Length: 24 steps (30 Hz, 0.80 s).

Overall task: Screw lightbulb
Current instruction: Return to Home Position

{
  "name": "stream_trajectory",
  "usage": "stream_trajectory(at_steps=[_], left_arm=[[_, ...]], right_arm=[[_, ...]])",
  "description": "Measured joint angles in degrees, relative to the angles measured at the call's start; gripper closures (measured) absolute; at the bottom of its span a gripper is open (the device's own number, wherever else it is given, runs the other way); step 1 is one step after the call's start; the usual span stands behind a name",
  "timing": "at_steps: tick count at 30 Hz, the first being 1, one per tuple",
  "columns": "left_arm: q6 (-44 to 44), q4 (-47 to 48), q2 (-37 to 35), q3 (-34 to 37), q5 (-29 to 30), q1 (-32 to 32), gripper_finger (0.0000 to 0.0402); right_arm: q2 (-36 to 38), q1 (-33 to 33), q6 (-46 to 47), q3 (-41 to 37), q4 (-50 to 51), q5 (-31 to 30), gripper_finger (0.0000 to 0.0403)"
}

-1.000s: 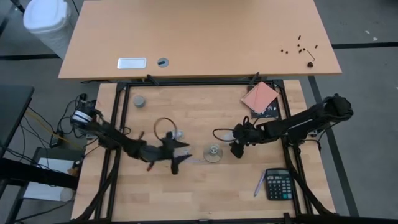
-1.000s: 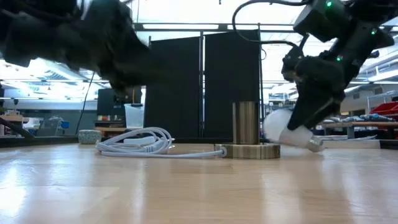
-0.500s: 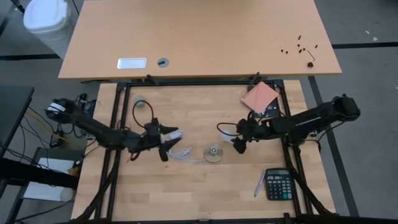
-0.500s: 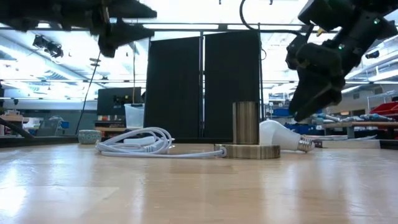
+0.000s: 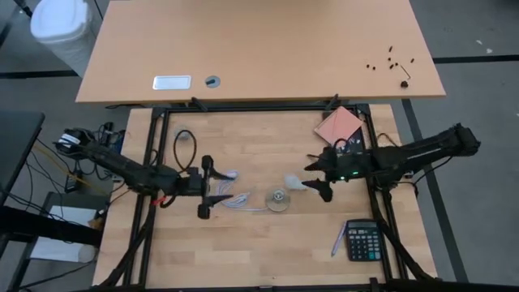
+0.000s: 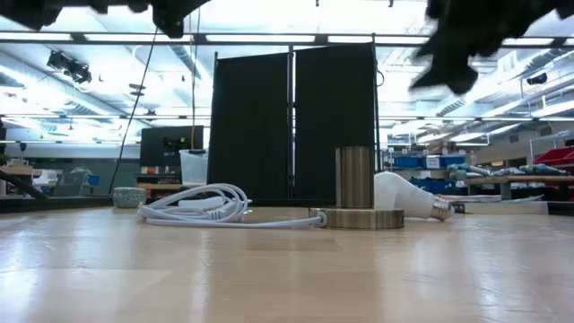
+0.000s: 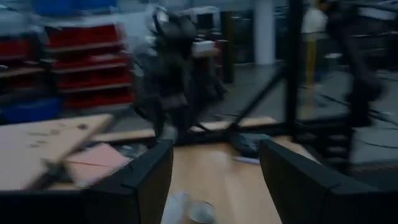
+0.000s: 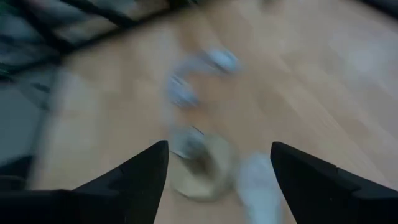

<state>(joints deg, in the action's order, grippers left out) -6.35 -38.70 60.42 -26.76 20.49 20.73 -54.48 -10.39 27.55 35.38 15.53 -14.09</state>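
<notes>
The right end effector [image 5: 319, 180] hangs above the worktop [image 5: 259, 243] with its fingers spread wide and nothing between them. Just ahead of its fingertips the lightbulb [image 5: 293, 185] lies on its side, touched by neither arm. Its silvery base points back toward that end effector. The gold lamp socket [image 5: 278, 199] stands just beyond the bulb. The left end effector [image 5: 205, 188] is also spread and empty, raised over the coiled white cable [image 5: 231, 199] beside it.
</notes>
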Motion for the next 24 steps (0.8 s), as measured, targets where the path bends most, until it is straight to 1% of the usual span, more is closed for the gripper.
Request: stream_trajectory(at_steps=[2, 5, 7, 11, 14, 17, 20, 24], left_arm=[[1.7, 0.4, -1.0, 1.8, -3.5, 0.0, 0.0159], [6.1, 3.1, -4.5, 4.5, -7.0, 0.1, 0.0159], [9.0, 4.8, -7.5, 6.8, -7.1, 0.0, 0.0159], [12.9, 5.8, -13.9, 10.9, -5.4, 0.0, 0.0159], [13.0, 5.1, -17.1, 13.6, -3.0, 0.0, 0.0159], [13.4, 3.3, -19.4, 15.2, -0.4, 0.0, 0.0159], [14.8, 2.2, -19.8, 16.6, -0.5, 0.0, 0.0159], [16.5, 0.2, -19.8, 18.1, -2.8, 0.0, 0.0159]], right_arm=[[4.0, -1.7, -2.1, 0.0, -2.6, 1.8, 0.0110], [10.3, -4.1, -3.2, 0.0, -4.9, 2.1, 0.0112], [14.4, -5.9, -4.5, 0.1, -5.0, 2.1, 0.0112], [20.3, -9.5, -10.8, -0.7, -5.2, 1.7, 0.0110], [22.7, -11.6, -14.7, -1.2, -4.4, 1.3, 0.0110], [23.6, -13.2, -17.1, -1.4, -3.5, 1.3, 0.0112], [23.7, -14.4, -17.9, -1.4, -1.8, 1.3, 0.0111], [23.5, -16.3, -22.6, -2.2, 2.9, 1.3, 0.0109]])
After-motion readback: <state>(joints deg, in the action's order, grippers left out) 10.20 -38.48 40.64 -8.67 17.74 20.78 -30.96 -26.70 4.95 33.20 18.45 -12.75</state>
